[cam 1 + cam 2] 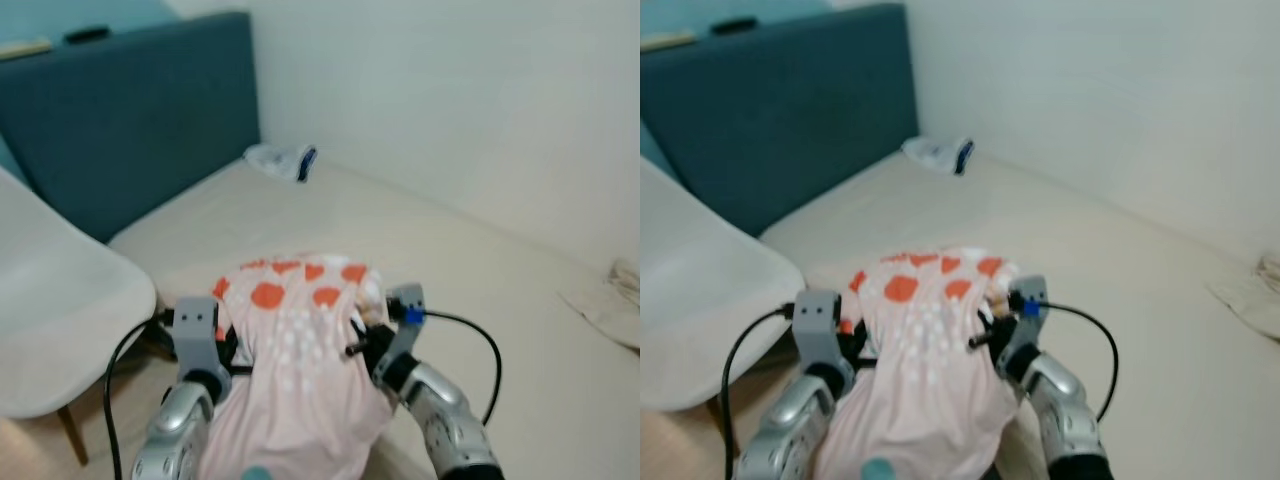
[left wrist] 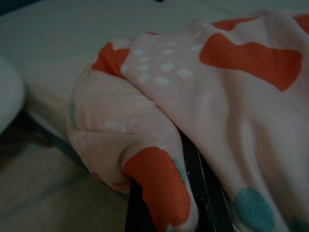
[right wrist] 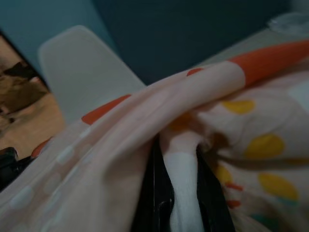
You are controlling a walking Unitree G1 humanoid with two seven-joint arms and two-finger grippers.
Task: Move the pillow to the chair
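the pillow (image 1: 295,370) is soft pale pink, printed with orange-red blotches and small white dots (a few yellow and teal spots show in the wrist views). it hangs bunched between both arms at the near edge of the beige bed (image 1: 420,250), beside the white chair (image 1: 60,310). the left gripper (image 2: 190,193) pinches a fold of it between its black fingers, and the right gripper (image 3: 176,203) clamps another fold on the other side. a small white and blue bundle (image 1: 282,160) lies far up the bed.
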